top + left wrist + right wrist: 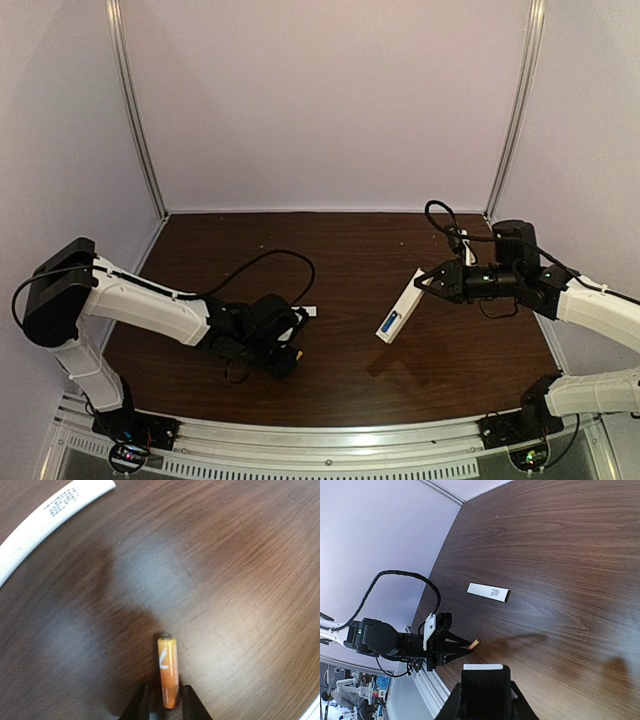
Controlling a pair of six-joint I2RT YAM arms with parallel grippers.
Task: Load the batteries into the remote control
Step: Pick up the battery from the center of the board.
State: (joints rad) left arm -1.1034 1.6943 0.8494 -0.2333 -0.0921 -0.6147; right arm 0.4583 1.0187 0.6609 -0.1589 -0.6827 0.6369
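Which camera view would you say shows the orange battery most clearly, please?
The left wrist view: the orange battery sits close up, in focus, between the left hand's fingers. The top external view shows only an orange speck at that hand; the right wrist view shows it small and distant.

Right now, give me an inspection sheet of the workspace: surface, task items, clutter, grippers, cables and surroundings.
Surface: dark wood-grain table.
Job's things: remote control held tilted, apparently off the table, with the blue battery showing at its free end; orange battery not yet loaded.
Clutter: only a white cover strip, flat on the table.
Grippers: left gripper partly open around the orange battery; right gripper shut on the remote control.
Cables: black cable looping above the left arm; another by the right wrist.
Surroundings: plain pale walls.
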